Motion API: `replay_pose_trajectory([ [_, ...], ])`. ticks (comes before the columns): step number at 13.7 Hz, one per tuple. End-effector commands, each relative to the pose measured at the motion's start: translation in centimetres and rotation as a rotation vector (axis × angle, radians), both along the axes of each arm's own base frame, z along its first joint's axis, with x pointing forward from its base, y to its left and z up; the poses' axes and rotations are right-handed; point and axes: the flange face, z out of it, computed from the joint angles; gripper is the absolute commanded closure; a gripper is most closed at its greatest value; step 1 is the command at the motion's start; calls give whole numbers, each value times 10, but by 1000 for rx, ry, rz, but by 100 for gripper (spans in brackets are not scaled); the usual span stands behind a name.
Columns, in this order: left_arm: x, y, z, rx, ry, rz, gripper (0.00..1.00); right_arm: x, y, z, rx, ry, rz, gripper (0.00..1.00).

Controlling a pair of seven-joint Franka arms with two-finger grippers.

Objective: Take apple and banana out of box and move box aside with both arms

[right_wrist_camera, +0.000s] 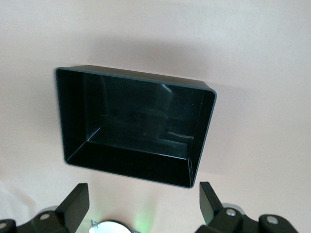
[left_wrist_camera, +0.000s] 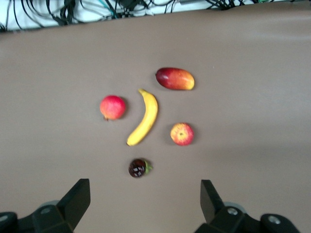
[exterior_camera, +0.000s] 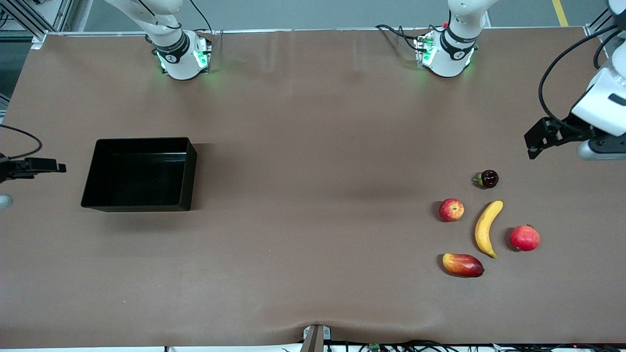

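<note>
Front view: I see the box (exterior_camera: pixel 141 174) empty at mid-left; slick, stiff, light, so grip its walls; right gripper (right_wrist_camera: pixel 141 204) and left gripper (left_wrist_camera: pixel 143 201) both released.

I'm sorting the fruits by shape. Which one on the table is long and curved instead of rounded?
The banana: plain yellow, curved, longest of the group. It lies between the apple and the pinkish-red round fruit; the mango is oblong but red-and-yellow.

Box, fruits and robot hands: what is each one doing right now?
box: empty, on the table
apple: lying out on the table
banana: lying between the fruits
left gripper: open, above the fruits
right gripper: open, holding nothing, beside the box
</note>
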Motion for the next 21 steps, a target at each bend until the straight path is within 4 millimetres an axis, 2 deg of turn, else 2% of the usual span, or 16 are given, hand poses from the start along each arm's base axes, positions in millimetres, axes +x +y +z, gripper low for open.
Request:
replay_pose_trajectory([
  [1,-20,16,17,-46,32,67,0,1,43,52,-110,-18,89,0],
  [2,-25,17,19,-49,41,76,0,-15,61,85,-115,-45,109,0],
  [3,-28,21,20,-48,56,87,0,-37,70,114,-116,-44,118,0],
  [5,-36,22,23,-55,74,96,0,-63,81,150,-109,-67,126,0],
  [7,-42,23,23,-71,105,107,0,-80,95,156,-123,-80,113,0],
  [8,-45,27,26,-79,104,114,0,-90,102,149,-132,-81,41,0],
  [10,-48,27,26,-76,119,114,0,-113,138,143,-189,-103,-96,0],
  [11,-49,24,26,-75,121,108,0,-124,136,139,-198,-121,-153,0],
  [12,-53,27,29,-75,116,112,0,-134,123,136,-184,-154,-180,0],
  [13,-56,20,28,-74,120,99,0,-139,110,135,-181,-160,-206,0],
  [14,-58,23,30,-74,117,102,0,-138,100,137,-181,-166,-226,0],
  [16,-59,19,29,-73,119,93,0,-134,88,154,-133,-210,-249,0],
  [17,-60,16,29,-73,119,84,0,-126,78,153,-82,-209,-234,0],
  [19,-60,12,29,-69,119,70,0,-116,81,169,-60,-246,-175,0],
  [21,-60,11,27,-63,125,67,0,-116,76,169,-66,-243,-175,0],
])
